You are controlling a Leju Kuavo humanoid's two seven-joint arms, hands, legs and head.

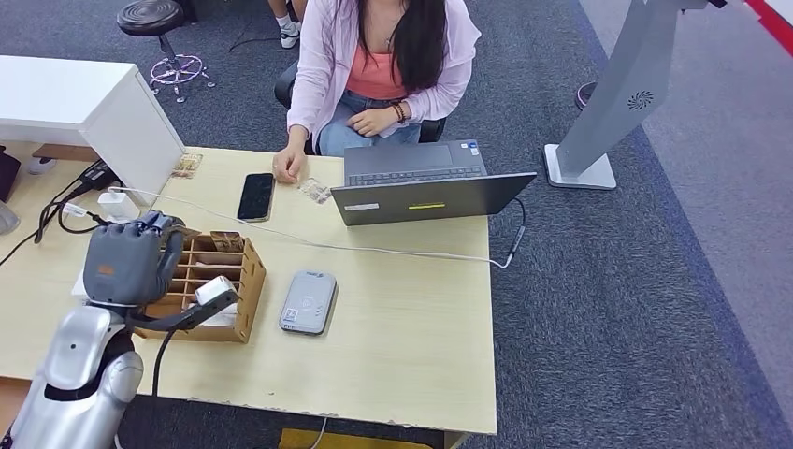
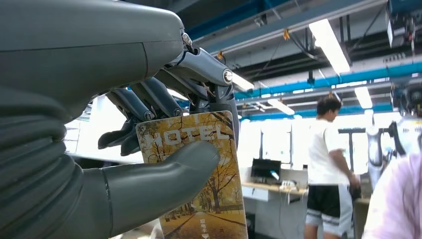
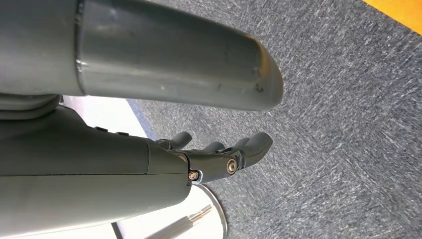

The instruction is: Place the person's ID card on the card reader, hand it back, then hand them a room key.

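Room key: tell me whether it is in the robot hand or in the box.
In the robot hand. The left wrist view shows the key pinched between thumb and fingers of the left robot hand.

Room key [image 2: 199, 184]: yellow autumn-tree card printed HOTEL, upright, pinched between left hand [image 1: 126, 262] thumb and fingers above wooden card box [image 1: 220, 281]. Grey card reader [image 1: 308, 301] flat on desk beside box. ID card [image 1: 315, 191] by person's hand.

Robotics lab, ceiling beams [image 2: 318, 82], desks [image 2: 271, 188]
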